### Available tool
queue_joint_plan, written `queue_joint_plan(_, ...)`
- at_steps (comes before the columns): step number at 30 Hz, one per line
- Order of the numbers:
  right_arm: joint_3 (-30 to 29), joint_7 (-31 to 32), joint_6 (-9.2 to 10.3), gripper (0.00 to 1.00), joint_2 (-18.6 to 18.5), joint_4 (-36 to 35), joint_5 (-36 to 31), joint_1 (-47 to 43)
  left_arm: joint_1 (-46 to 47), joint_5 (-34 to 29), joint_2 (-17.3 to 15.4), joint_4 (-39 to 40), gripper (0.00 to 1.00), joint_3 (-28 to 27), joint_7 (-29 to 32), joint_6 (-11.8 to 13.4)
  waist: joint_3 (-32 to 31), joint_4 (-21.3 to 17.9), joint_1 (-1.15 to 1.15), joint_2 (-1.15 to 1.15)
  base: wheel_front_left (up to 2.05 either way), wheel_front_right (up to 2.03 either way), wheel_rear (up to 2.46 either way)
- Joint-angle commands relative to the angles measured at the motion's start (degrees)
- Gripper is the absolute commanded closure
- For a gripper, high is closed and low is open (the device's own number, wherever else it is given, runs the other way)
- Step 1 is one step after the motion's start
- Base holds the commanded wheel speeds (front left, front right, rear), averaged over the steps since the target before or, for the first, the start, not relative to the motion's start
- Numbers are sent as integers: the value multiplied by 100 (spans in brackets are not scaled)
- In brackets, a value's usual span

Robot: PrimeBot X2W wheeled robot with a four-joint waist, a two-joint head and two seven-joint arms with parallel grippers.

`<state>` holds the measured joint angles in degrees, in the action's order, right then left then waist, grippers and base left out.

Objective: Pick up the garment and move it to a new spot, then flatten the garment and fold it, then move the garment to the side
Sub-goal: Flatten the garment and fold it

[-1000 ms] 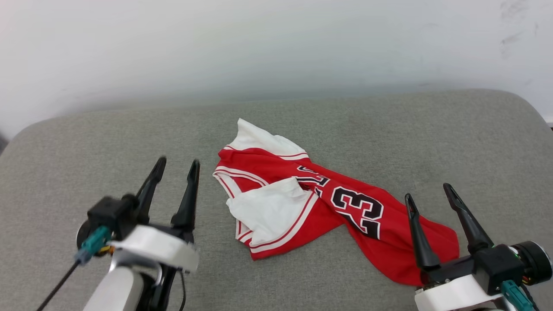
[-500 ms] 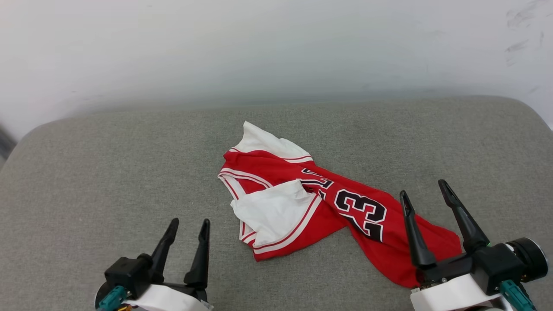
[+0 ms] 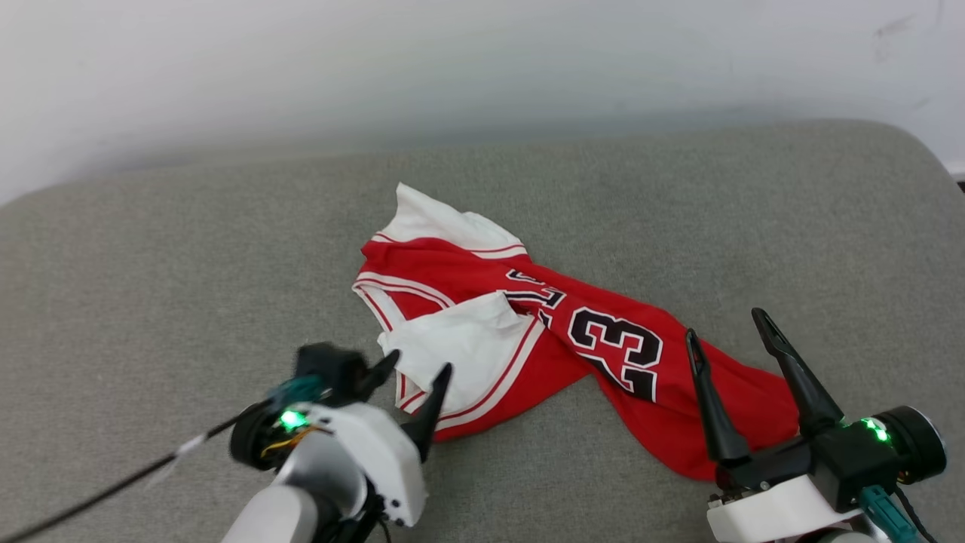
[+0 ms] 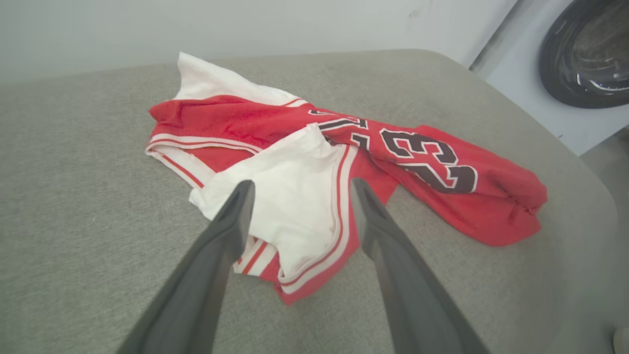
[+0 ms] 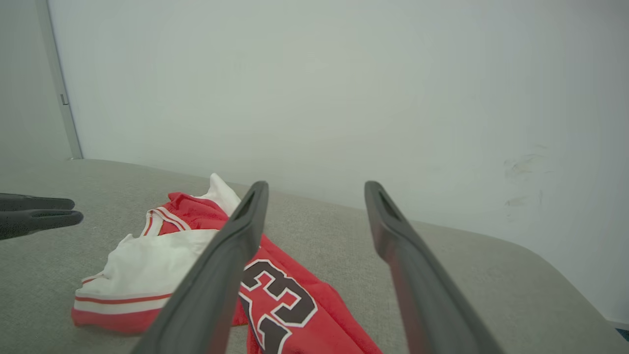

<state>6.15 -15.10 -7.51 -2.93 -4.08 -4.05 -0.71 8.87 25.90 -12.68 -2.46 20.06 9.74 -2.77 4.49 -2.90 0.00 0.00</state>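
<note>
Jaws of left gripper [image 3: 419, 364], right gripper [image 3: 723, 324] fully open, empty; only one layer of crumpled red-and-white jersey [image 3: 528, 332] may be pinched.

The right gripper [image 5: 317, 186] has its two dark fingers [image 5: 231, 255] spread wide. Past them the garment [image 5: 290, 300] lies crumpled on the grey worktop [image 5: 491, 265], its "23" showing and a white sleeve toward the left gripper [image 5: 76, 210], which pokes in at the left edge. A plain white wall [image 5: 344, 73] stands behind.

Left gripper [image 3: 419, 364] and right gripper [image 3: 724, 324] both wide open, nothing between the jaws.
</note>
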Motion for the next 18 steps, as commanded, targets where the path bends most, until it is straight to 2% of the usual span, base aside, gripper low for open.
queue_joint_plan(1, 11, -10, 4, 0, 9, -12, -26, 74, 97, -6, -11, 5, 0, 67, 206, -2, 157, -74, 0, 0, 0, 0, 0)
queue_joint_plan(5, 93, -10, 4, 0, 9, -30, -75, 195, 704, -126, -56, -32, 0, 477, 1354, -38, 458, -194, 0, 0, 0, 0, 0)
queue_joint_plan(8, 127, -10, 4, 0, 9, -40, -74, 278, 1080, -200, -43, -221, 0, 699, 1907, -85, 662, -286, 0, 0, 0, 0, 0)
queue_joint_plan(12, 150, -10, 4, 0, 9, -42, -43, 359, 1460, -278, -58, -623, 0, 915, 2346, -177, 895, -394, 0, 0, 0, 0, 0)
queue_joint_plan(18, 173, -10, 4, 0, 9, -43, 21, 461, 1782, -415, -79, -1264, 0, 1115, 2625, -202, 1177, -501, 0, 0, 0, 0, 0)
